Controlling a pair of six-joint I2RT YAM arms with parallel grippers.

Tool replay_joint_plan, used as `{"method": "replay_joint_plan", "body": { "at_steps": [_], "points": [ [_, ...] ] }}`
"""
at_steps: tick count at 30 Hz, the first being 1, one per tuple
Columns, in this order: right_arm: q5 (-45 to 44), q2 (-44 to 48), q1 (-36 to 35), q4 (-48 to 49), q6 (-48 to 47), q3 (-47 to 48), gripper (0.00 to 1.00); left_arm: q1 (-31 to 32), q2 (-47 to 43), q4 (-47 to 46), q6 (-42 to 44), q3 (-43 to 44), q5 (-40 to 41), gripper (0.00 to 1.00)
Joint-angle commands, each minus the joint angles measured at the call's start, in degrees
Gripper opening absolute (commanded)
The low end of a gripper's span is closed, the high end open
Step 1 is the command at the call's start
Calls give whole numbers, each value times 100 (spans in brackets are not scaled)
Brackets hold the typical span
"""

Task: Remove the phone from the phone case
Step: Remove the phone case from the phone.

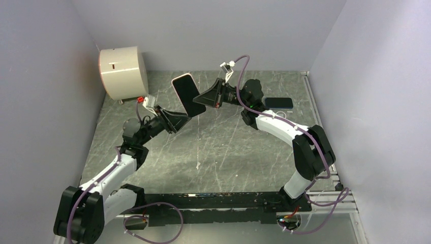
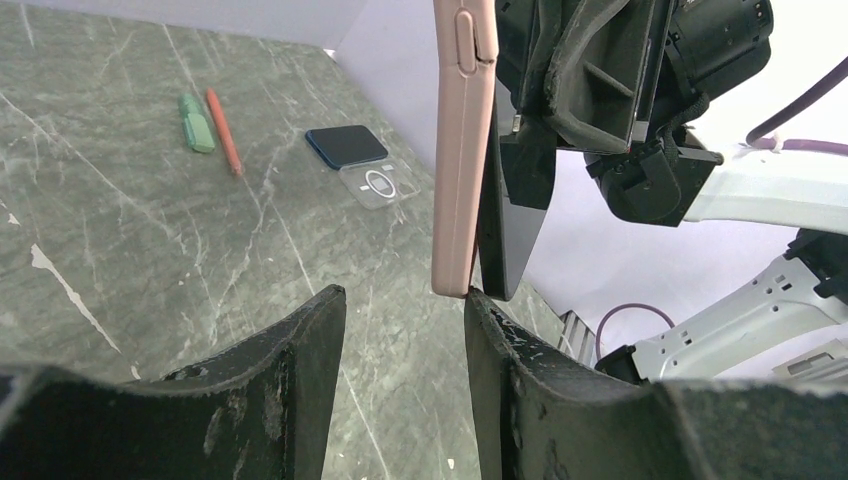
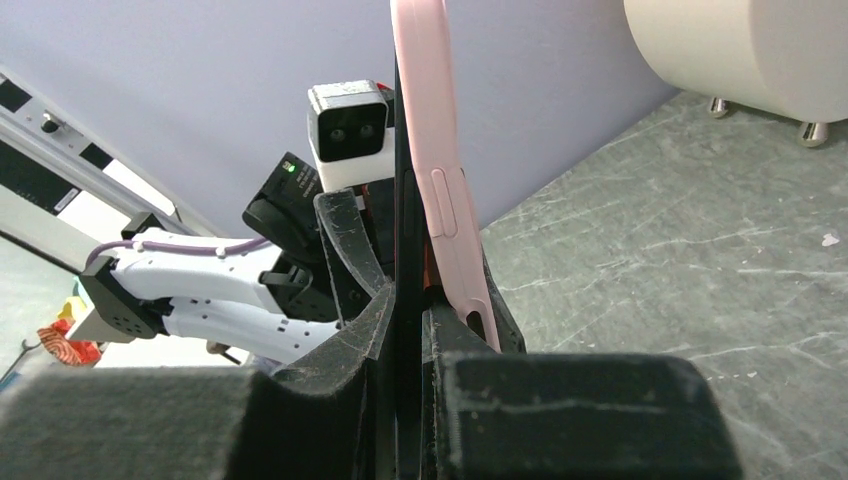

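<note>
Black padded fingers of the right gripper (image 3: 408,300) are pressing together on the edge of a flat black phone (image 3: 403,180), holding it upright in the air above the table. A soft pale pink phone case (image 3: 437,170) is lying along the phone's back and parting from it at the end nearest these fingers. The left gripper (image 2: 405,300) is hovering just beneath with its fingers standing apart and nothing between them, and one fingertip (image 2: 482,308) is sitting right at the case's lower corner.

Below both arms a grey-green marbled table top (image 1: 218,152) is spreading out, streaked with pale veins. A green marker (image 2: 196,123) and an orange pen (image 2: 223,130) are lying side by side on it, and near them a second dark phone (image 2: 347,146) is resting just beside a clear case (image 2: 376,186). A cream cylindrical appliance (image 1: 123,72) is standing in the far left corner. Plain lavender walls (image 1: 213,30) are closing in the table on three sides
</note>
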State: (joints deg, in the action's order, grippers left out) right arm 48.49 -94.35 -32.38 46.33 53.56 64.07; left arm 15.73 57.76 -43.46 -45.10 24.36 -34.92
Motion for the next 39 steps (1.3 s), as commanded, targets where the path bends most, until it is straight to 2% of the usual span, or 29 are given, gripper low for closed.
{"method": "replay_joint_plan", "body": {
  "at_steps": [1,14,17,23,28,33,39],
  "points": [
    [-24,294,-9,727,207,64,0,52,104,-545,-18,263,-24,51],
    [134,215,-42,832,354,-122,0,91,553,-1291,-240,743,-59,50],
    [162,225,-49,764,297,-189,0,97,607,-1417,-279,811,-32,47],
    [303,264,-49,551,153,-262,0,106,692,-1528,-340,898,20,29],
    [401,334,-45,256,-64,-297,0,106,675,-1553,-381,865,138,3],
    [470,505,-49,-286,-530,-379,0,103,338,-412,-3,904,713,3],
    [591,693,-40,-835,-928,-646,0,90,-129,1494,275,1122,2137,3]
  ]
}}
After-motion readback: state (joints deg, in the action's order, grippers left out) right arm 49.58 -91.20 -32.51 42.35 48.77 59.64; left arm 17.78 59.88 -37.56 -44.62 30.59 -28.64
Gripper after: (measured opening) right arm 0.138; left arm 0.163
